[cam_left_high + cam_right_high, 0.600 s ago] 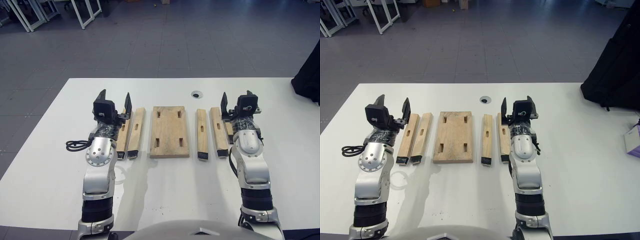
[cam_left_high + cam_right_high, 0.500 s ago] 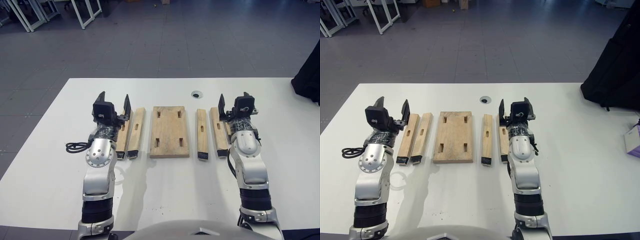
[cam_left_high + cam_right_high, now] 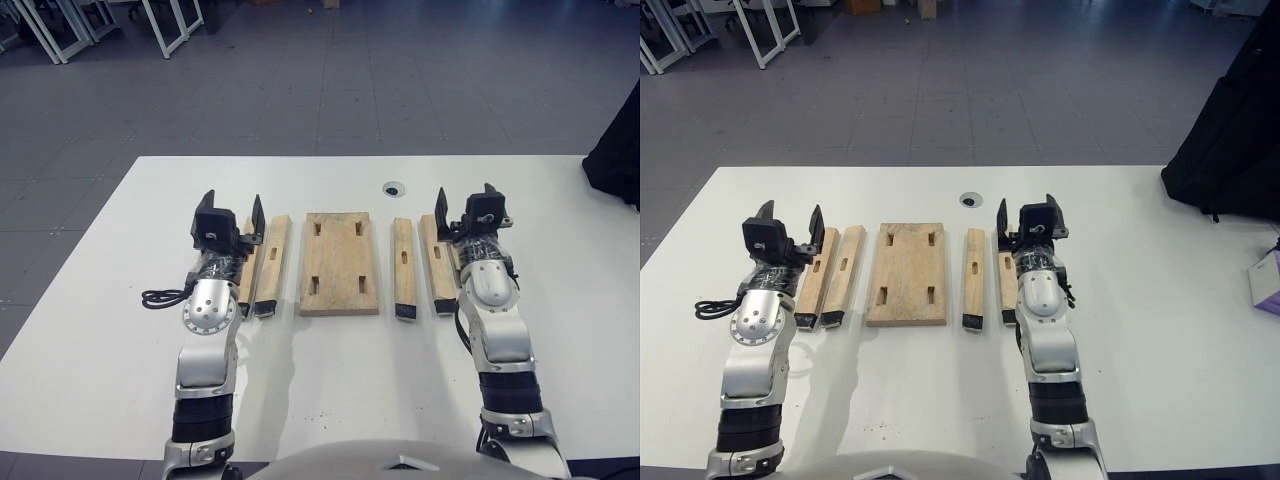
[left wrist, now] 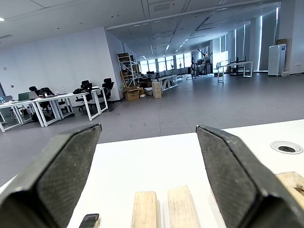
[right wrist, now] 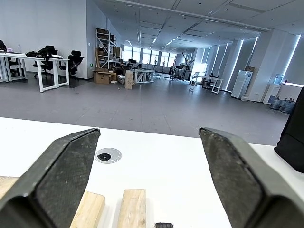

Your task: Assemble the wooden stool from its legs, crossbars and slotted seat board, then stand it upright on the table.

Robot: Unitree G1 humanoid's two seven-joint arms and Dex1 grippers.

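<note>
Our left hand (image 3: 232, 212) has slid inward over the left legs (image 3: 262, 264), and our right hand (image 3: 462, 212) has edged toward the right legs (image 3: 437, 262). Both gape wide, empty, so gripping comes next. The head view gives the seat board (image 3: 340, 262) lying flat mid-tabletop (image 3: 330, 370); the left wrist view gives leg ends (image 4: 144, 209) between its fingers (image 4: 61, 175)
</note>
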